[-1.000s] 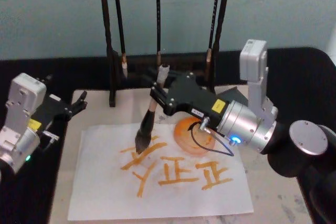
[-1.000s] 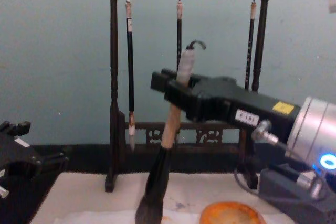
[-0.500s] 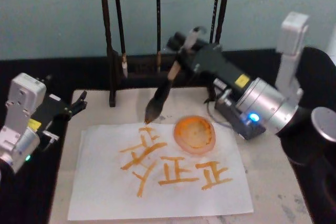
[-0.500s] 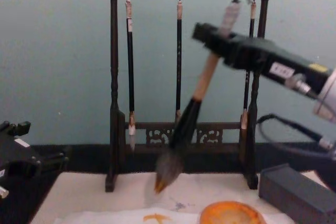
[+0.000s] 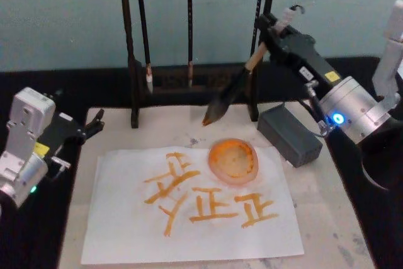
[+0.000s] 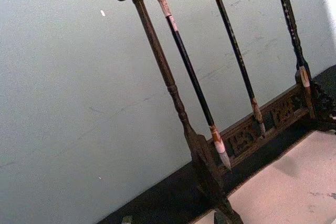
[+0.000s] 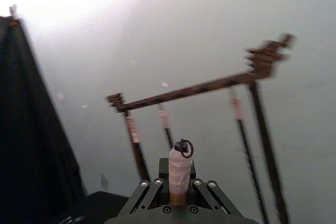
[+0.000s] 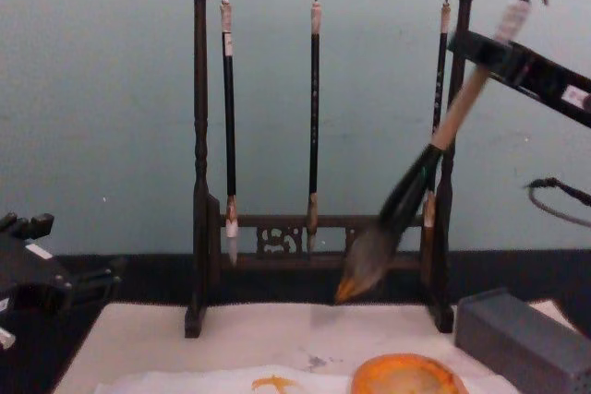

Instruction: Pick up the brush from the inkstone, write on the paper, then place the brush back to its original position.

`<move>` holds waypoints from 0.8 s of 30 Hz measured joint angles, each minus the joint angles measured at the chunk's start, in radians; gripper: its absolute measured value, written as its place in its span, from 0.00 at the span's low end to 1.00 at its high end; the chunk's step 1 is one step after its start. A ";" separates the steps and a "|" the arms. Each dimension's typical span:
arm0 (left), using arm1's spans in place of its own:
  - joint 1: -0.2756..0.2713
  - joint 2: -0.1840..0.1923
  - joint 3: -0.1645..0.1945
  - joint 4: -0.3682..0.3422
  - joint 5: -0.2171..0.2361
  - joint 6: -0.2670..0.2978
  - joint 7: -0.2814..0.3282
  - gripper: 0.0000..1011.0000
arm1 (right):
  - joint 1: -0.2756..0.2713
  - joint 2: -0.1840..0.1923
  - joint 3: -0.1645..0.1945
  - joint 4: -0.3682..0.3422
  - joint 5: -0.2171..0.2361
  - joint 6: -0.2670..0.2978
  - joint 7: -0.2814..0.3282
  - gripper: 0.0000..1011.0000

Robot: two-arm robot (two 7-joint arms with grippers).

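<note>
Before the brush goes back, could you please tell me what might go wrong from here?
1. The brush, tilted in the right gripper, has its bristles close to the rack's right post and a thin hanging brush; a swing could knock them.
2. Its tip looks orange above the mat, off the paper; it might drip.
The left gripper sits parked at the left.

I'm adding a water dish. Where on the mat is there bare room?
Bare mat lies right of the paper, in front of the grey block. A narrower strip runs between the rack and the paper's far edge. Crowded around the orange-rimmed inkstone, near the brush held by the right gripper; the left gripper flanks the left edge.
</note>
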 joint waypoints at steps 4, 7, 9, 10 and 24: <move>0.000 0.000 0.000 0.000 0.000 0.000 0.000 1.00 | -0.010 -0.005 0.025 0.001 0.036 0.033 -0.043 0.17; 0.000 0.000 0.000 0.000 0.000 0.000 0.000 1.00 | -0.024 -0.007 0.046 -0.001 0.074 0.066 -0.089 0.17; 0.000 0.000 0.000 0.000 0.000 0.000 0.000 1.00 | -0.031 -0.007 0.055 -0.002 0.089 0.077 -0.107 0.17; 0.000 0.000 0.000 0.000 0.000 0.000 0.000 1.00 | -0.033 -0.007 0.058 -0.002 0.095 0.082 -0.114 0.17; 0.000 0.000 0.000 0.000 0.000 0.000 0.000 1.00 | -0.062 0.002 0.082 0.020 0.213 0.166 -0.205 0.17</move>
